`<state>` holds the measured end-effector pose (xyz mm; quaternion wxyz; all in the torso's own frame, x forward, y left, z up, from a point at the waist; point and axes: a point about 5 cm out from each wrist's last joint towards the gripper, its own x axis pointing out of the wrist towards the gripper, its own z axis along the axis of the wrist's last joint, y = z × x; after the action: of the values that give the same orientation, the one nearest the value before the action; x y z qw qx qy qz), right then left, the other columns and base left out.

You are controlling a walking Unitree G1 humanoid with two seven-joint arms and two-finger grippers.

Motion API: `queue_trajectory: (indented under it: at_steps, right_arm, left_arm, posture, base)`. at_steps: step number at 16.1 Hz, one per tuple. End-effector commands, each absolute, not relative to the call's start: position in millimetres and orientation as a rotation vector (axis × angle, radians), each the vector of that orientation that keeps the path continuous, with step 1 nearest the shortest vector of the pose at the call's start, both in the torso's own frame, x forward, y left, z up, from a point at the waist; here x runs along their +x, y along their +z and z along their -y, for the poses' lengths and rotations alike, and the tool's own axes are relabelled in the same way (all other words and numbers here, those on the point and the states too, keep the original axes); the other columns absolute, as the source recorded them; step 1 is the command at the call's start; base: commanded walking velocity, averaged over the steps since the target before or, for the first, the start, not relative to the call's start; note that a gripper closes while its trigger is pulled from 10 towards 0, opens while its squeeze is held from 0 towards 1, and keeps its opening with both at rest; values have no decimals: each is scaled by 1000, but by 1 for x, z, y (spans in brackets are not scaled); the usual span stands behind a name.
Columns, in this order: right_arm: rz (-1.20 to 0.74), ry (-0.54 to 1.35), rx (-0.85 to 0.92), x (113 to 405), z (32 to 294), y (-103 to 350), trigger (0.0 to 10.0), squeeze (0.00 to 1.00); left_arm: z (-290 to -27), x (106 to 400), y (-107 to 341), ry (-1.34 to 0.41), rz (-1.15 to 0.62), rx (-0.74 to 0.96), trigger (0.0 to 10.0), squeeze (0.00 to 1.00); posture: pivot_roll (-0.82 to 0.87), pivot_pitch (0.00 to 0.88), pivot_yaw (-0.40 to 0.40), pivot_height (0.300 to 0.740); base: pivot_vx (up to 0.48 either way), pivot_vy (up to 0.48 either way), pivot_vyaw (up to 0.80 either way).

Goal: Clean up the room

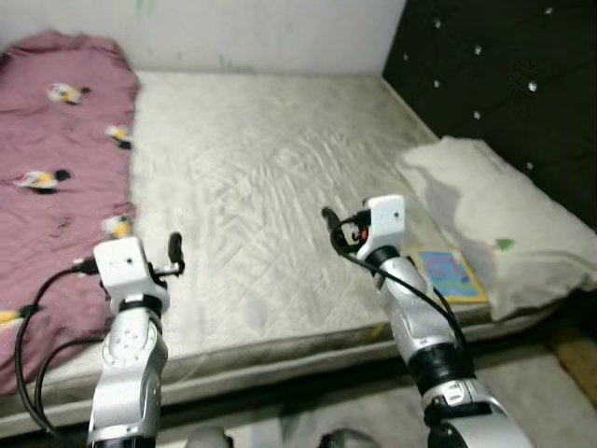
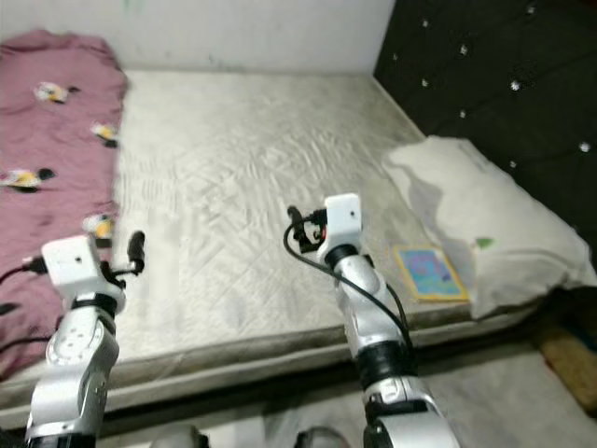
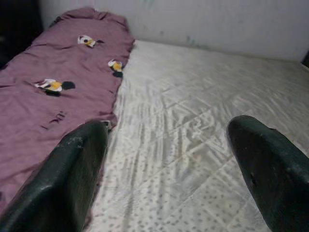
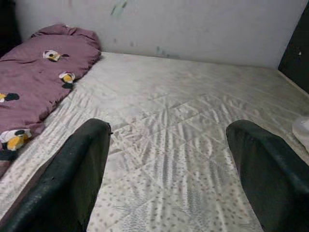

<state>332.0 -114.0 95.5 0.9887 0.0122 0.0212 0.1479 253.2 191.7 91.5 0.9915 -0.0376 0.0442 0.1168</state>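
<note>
Left pincer (image 3: pixel 166 169): released, raised over the bed's near edge beside the purple blanket (image 1: pixel 56 177); you hold nothing.
Right pincer (image 4: pixel 169 169): released, poised above the bare mattress (image 1: pixel 270 187).
Book (image 1: pixel 448 273): flat by the pillow (image 1: pixel 504 224), likely your next pickup.

No text, label, brand, number or sign can be read anywhere. The small colourful book (image 1: pixel 450 273) lying on the mattress (image 1: pixel 280 187) beside the pillow (image 1: pixel 504 224) has a printed cover, but it is too blurred to make out any words. The maroon blanket (image 1: pixel 56 168) bears small yellow, white and black figures and some dark script-like lettering.
</note>
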Motion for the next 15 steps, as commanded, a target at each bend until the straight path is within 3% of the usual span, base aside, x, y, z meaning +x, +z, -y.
queue_trajectory:
  at_steps: [1, 15]
  right_arm:
    - [-44, 260, 5, 333, 128, 96, 10000, 0]
    - [-42, 280, -15, 332, 127, 95, 10000, 0]
  left_arm:
    - [-182, 255, 91, 210, -97, -88, 10000, 0]
    - [-181, 254, 88, 207, -100, -89, 10000, 0]
  posture:
    - [29, 1, -85, 740]
    - [31, 0, -88, 740]
  base:
    - [0, 480, 0]
    - [0, 480, 0]
